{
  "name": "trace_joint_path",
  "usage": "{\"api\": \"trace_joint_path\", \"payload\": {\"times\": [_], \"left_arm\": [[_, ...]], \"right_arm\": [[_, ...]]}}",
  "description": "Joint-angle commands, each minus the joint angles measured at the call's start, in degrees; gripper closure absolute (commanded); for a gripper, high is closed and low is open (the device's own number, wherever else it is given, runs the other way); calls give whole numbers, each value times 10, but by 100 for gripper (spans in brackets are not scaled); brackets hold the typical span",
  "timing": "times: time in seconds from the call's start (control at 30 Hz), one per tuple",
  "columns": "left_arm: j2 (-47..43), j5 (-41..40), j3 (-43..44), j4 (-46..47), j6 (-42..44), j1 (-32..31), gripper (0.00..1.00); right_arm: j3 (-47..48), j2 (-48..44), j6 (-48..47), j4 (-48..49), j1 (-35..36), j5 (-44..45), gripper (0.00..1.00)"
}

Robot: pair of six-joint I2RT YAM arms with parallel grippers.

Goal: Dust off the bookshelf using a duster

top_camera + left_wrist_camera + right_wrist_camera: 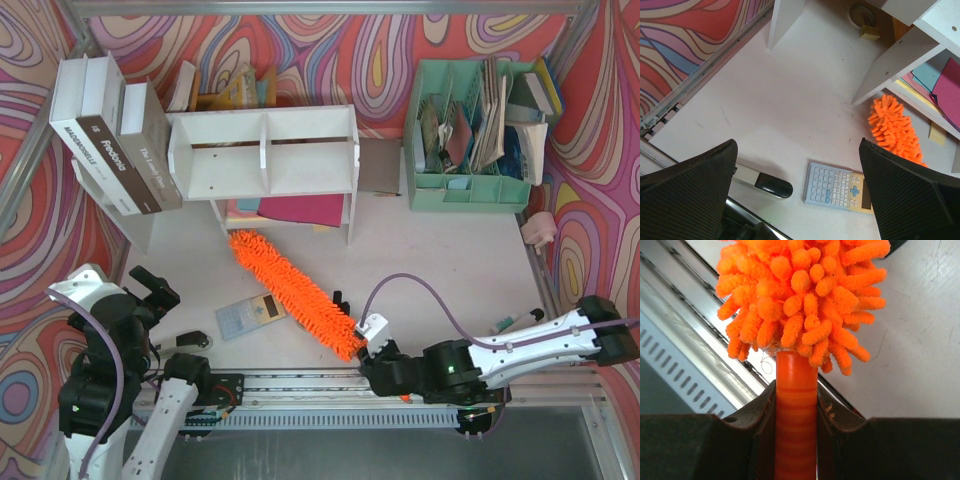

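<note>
The white bookshelf (265, 150) stands at the back centre, its two compartments facing up in the top view; its leg (890, 65) shows in the left wrist view. The fluffy orange duster (292, 290) lies diagonally on the table from the shelf's front legs down to my right gripper (378, 362). That gripper (796, 410) is shut on the duster's orange plastic handle (796, 390), with the fluffy head (800, 295) just beyond the fingers. The duster's far tip (892, 127) shows in the left wrist view. My left gripper (797, 195) is open and empty, raised at the near left.
A calculator (251, 315) lies beside the duster, also in the left wrist view (840, 187). A black-and-white stapler (760, 182) lies near the front rail. Big books (115, 140) lean left of the shelf. A mint-green organizer (470, 135) stands at the back right. Coloured papers (290, 210) lie under the shelf.
</note>
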Motion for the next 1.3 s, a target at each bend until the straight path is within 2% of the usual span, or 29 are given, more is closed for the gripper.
{"api": "trace_joint_path", "payload": {"times": [0.0, 0.3, 0.5, 0.6, 0.93, 1.13, 1.27], "left_arm": [[7, 1, -7, 6, 10, 5, 2], [7, 1, -6, 6, 10, 5, 2], [5, 0, -7, 6, 9, 5, 2], [4, 1, -7, 5, 10, 5, 2], [3, 2, -7, 7, 10, 5, 2], [3, 3, -7, 8, 11, 6, 2], [3, 3, -7, 8, 11, 6, 2]], "right_arm": [[11, 40, 24, 6, 4, 33, 100], [22, 69, 85, 39, 3, 108, 100], [63, 150, 91, 82, -7, 141, 100], [76, 181, 87, 91, -9, 143, 100], [63, 186, 71, 148, -44, 139, 100], [98, 247, -27, 242, -59, 78, 100], [107, 261, -16, 224, -59, 80, 100]]}}
